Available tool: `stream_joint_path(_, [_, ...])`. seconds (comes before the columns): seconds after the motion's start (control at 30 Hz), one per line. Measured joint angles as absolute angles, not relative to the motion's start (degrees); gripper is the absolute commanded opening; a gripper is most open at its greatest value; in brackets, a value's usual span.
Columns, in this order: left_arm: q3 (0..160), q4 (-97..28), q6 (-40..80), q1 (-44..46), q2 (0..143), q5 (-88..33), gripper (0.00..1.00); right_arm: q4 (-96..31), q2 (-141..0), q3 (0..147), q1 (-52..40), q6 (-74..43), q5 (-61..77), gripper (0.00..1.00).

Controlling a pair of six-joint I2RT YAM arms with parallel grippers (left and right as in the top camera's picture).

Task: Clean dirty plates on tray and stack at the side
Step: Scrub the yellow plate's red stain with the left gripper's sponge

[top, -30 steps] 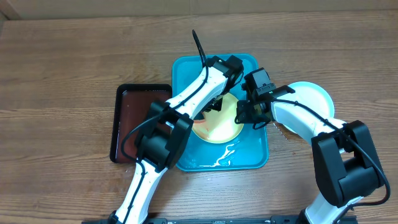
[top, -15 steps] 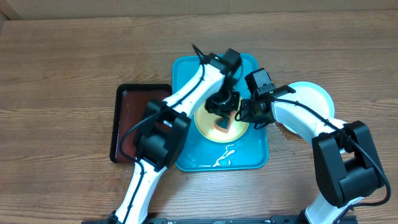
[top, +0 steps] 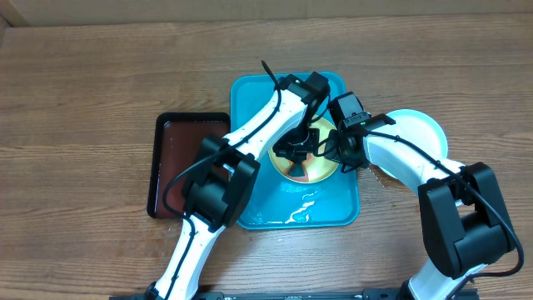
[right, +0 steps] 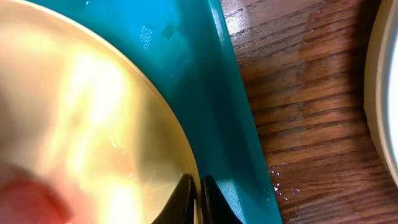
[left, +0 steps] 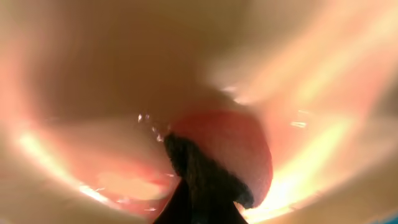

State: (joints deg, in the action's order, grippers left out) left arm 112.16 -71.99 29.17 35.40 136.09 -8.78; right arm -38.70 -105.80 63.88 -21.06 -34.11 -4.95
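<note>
A pale yellow-green plate (top: 315,172) lies in the turquoise tray (top: 250,108). My left gripper (top: 297,152) is down on the plate's middle, shut on an orange-red sponge. In the left wrist view the plate (left: 124,74) fills the blurred frame, with the sponge (left: 242,146) at my dark fingers (left: 199,186). My right gripper (top: 333,154) is shut on the plate's right rim. The right wrist view shows its fingers (right: 198,199) pinching that rim (right: 180,155) above the tray floor (right: 205,81). A white-bluish plate (top: 420,133) sits on the table to the right. The third plate is out of view.
A black tray with a reddish-brown inside (top: 171,162) stands left of the turquoise tray. Wet streaks (top: 301,207) lie on the turquoise tray's front part. The white-bluish plate's edge (right: 385,93) shows beside the tray over wet wood.
My left gripper has swept across the plate with the sponge, ending over its middle. The plate has shifted slightly right. My right gripper has kept its hold on the rim.
</note>
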Motion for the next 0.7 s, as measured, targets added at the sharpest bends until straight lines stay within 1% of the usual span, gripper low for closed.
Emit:
stream_joint_path(0.1, [112.3, -72.7, 30.3, 35.2, 136.1, -4.3, 0.04, -38.7, -105.8, 63.9, -21.1, -34.3, -5.0, 0.04])
stream_joint_path(0.27, [112.4, -73.9, 31.9, 33.9, 136.1, 6.5, 0.04, -38.7, -105.8, 63.9, -21.1, -34.3, -5.0, 0.04])
stream_joint_path(0.4, [113.3, -73.6, 32.3, 33.2, 136.1, 9.1, 0.04, -38.6, -105.8, 64.0, -21.4, -34.3, -4.7, 0.04])
stream_joint_path(0.53, [113.6, -71.3, 31.7, 32.9, 136.1, 7.6, 0.04, -38.7, -105.8, 64.0, -21.4, -34.3, -5.0, 0.04])
stream_joint_path(0.7, [113.5, -64.2, 29.6, 31.8, 136.1, -4.7, 0.04, -39.1, -105.8, 64.1, -21.3, -34.0, -6.3, 0.04])
